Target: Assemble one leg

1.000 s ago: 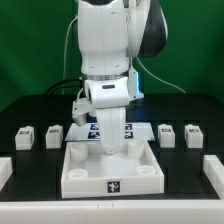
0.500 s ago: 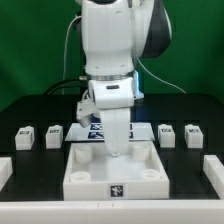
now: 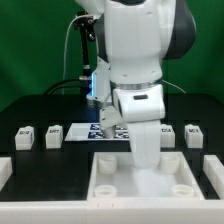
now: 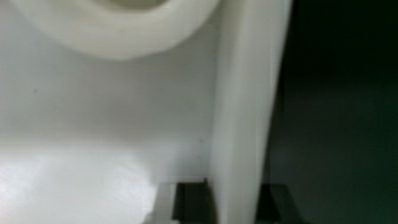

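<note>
Your gripper [image 3: 147, 166] points straight down into the base [image 3: 100, 170], fingers [image 4: 187, 205] pinched on a thin base wall beside a round hole [image 4: 134, 25]. The legs [image 3: 53, 134] stand in a row behind on the black table [image 3: 50, 170], two on each side of the arm, with open table around them.

I can read no words or numbers, only black-and-white square tags on the small legs [image 3: 25, 135] and the marker board [image 3: 78, 131], seemingly too coarse to decode.
</note>
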Tool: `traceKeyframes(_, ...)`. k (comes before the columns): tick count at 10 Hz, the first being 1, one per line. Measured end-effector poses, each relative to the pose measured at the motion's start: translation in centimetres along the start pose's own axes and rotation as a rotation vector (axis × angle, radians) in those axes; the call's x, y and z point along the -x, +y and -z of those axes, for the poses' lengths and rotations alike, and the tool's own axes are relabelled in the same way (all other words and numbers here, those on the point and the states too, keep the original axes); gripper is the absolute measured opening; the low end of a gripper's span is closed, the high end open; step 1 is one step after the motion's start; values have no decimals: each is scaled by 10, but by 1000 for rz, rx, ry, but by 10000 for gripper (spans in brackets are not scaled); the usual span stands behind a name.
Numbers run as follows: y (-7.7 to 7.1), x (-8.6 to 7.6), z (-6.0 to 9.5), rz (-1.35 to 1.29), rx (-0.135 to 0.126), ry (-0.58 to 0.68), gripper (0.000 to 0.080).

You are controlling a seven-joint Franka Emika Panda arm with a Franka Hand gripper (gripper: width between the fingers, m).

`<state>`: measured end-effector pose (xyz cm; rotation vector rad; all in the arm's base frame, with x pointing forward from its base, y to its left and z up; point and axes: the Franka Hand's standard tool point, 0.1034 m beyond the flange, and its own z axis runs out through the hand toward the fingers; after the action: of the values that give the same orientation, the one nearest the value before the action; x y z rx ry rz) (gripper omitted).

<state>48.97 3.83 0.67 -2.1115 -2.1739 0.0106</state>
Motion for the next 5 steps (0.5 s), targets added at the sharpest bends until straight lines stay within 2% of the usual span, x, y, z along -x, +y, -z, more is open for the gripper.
traceKeyframes(3, 1, -32, -1, -12, 6, 10, 60)
traceKeyframes(5, 1, -31, -2, -28, 23, 14, 60)
